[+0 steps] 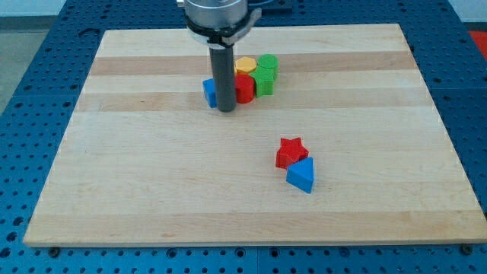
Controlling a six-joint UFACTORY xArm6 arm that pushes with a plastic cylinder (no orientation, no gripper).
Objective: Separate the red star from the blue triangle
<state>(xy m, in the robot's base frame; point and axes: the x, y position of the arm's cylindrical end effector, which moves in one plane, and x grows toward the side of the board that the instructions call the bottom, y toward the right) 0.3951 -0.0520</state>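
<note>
The red star lies right of the board's centre, touching the blue triangle, which sits just below and to its right. My tip is on the board up and to the left of them, well apart from both. The rod stands in front of a cluster of blocks near the view's top: a blue block at its left, a red block at its right, a yellow block and a green block behind. The rod hides part of the blue and red blocks.
The wooden board lies on a blue perforated table. The arm's round grey head hangs over the top middle.
</note>
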